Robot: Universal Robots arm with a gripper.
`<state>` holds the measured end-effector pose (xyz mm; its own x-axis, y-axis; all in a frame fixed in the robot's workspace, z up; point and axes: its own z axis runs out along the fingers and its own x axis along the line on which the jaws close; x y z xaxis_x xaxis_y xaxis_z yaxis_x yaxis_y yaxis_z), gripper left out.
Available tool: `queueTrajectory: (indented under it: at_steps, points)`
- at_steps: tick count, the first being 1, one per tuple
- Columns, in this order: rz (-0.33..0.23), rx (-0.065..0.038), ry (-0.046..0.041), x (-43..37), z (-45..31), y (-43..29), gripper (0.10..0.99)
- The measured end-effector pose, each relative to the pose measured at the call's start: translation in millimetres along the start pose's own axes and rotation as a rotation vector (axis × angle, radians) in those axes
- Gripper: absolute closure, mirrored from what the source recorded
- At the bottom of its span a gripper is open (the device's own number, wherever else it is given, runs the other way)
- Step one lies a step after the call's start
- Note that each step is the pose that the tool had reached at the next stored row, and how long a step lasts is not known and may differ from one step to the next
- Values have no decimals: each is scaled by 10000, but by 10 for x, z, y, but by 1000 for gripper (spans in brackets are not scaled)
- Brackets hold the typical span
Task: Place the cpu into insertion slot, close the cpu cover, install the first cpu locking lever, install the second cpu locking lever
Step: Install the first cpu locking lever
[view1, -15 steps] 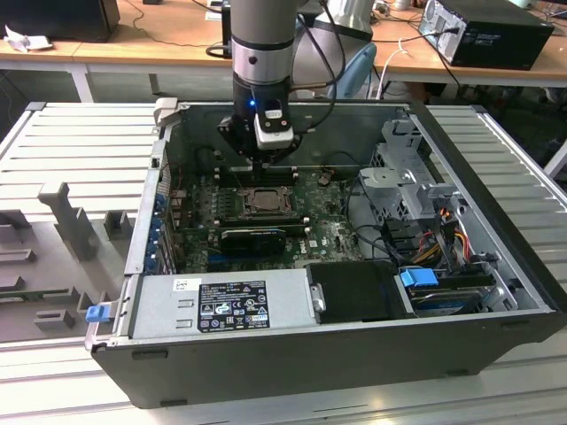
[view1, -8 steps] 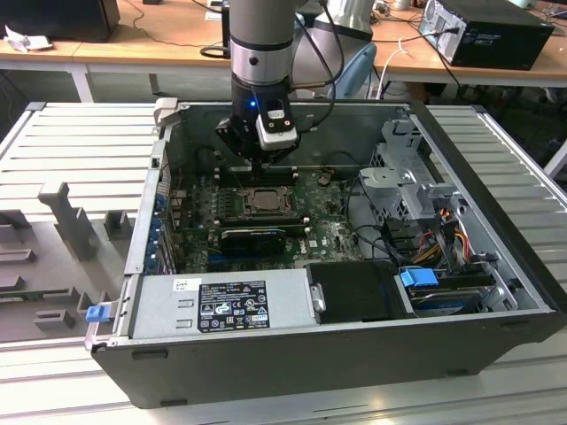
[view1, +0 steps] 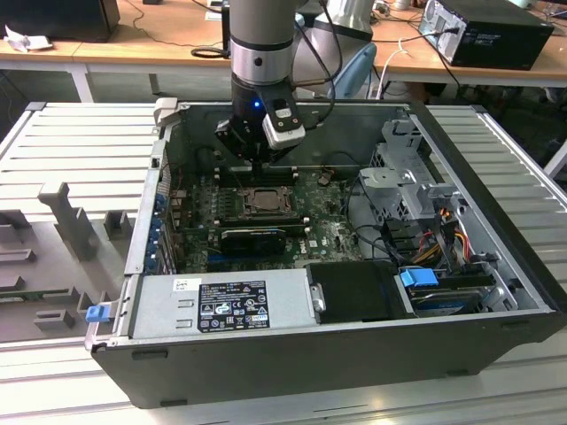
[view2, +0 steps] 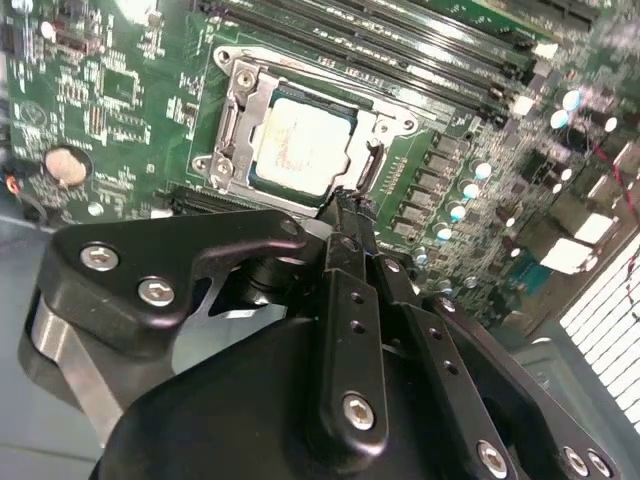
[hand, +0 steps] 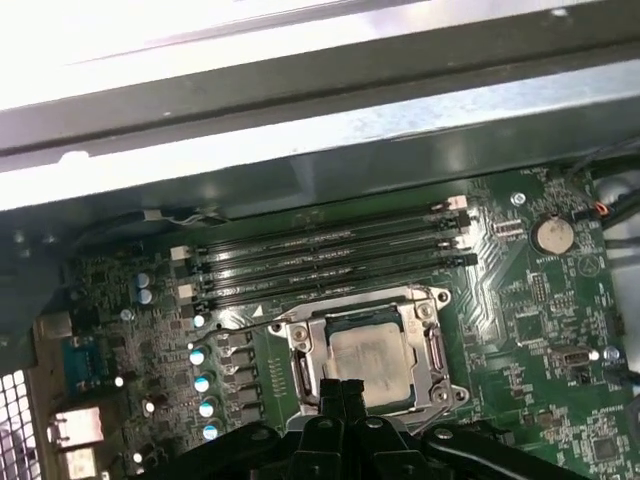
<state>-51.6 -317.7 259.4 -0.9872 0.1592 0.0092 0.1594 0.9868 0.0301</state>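
Green circuit board point(hand: 540, 330): we find the pale silvery square cpu point(hand: 365, 355) seated under the dark-grey framed cpu cover point(hand: 436, 350). Jaws of the gripper point(hand: 340, 388) are together; we advise slow, square pressing.

A single grey robot arm point(view1: 257, 44) stands upright, its wrist pointing straight down. At its lower end hangs the black claw point(view1: 255, 161). In both wrist views its two slim fingers point(view2: 344, 262) point(hand: 329, 396) are pressed together, tip to tip.
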Motion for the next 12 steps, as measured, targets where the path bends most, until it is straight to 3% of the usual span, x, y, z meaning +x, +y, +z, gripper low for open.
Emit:
queueTrajectory:
  at_steps: [5, 8, 11, 12]
  points:
    - [-522, 3, 14, 5, -6, -1, 980]
    - [-562, 1, -7, 38, -11, -6, 980]
    - [-564, -10, -92, 123, -11, -20, 980]
    - [-565, -16, -142, 185, -11, -30, 980]
